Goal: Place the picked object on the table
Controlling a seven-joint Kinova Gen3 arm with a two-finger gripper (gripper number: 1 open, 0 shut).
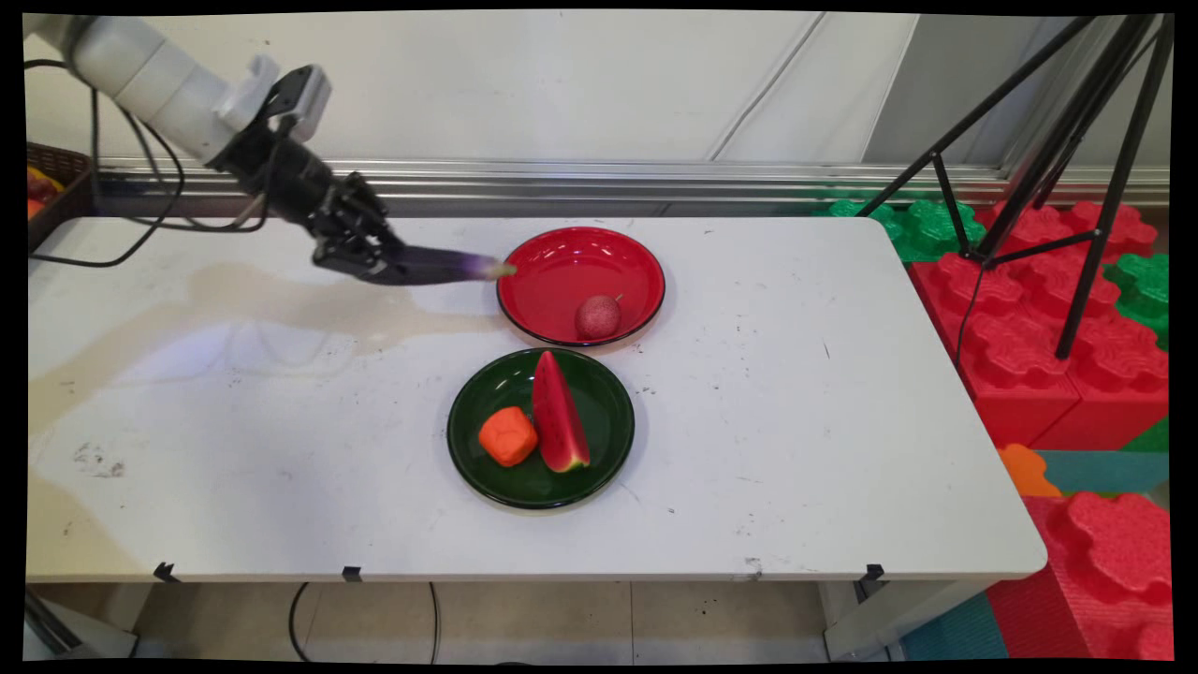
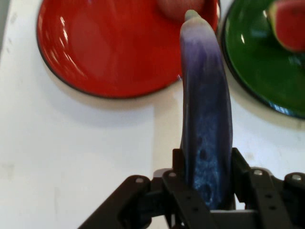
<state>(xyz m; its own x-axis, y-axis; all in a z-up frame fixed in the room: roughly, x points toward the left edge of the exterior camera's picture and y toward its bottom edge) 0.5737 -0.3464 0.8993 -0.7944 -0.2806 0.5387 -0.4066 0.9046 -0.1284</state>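
Gripper (image 1: 379, 265) up off the worktop (image 1: 796, 421), at the left rear, fingers (image 2: 178, 164) clamped on the thick end of a purple eggplant (image 1: 438, 267) — the hand view shows both fingers pressed against its sides. Eggplant held roughly level, long axis pointing toward the picture's right; its pale green tip reaches the left rim of the red plate (image 1: 562, 262).

Red plate sits toward the worktop's back centre. One small reddish round fruit (image 1: 597, 316) with a short stem lies in it, at the near right part of the dish. The rest of the plate is bare glossy red.

Green plate (image 1: 599, 440) just in front of the red one, rims close, whether touching I cannot tell. On it: a watermelon slice (image 1: 557, 412) standing on its rind edge, running front to back, and an orange lumpy fruit (image 1: 507, 435) touching the slice on its left.

Beyond the worktop's right end — red and green foam blocks (image 1: 1011, 346) on the floor, a black tripod (image 1: 1076, 168) standing among them. A dark basket (image 1: 61, 187) shows at the far left edge.
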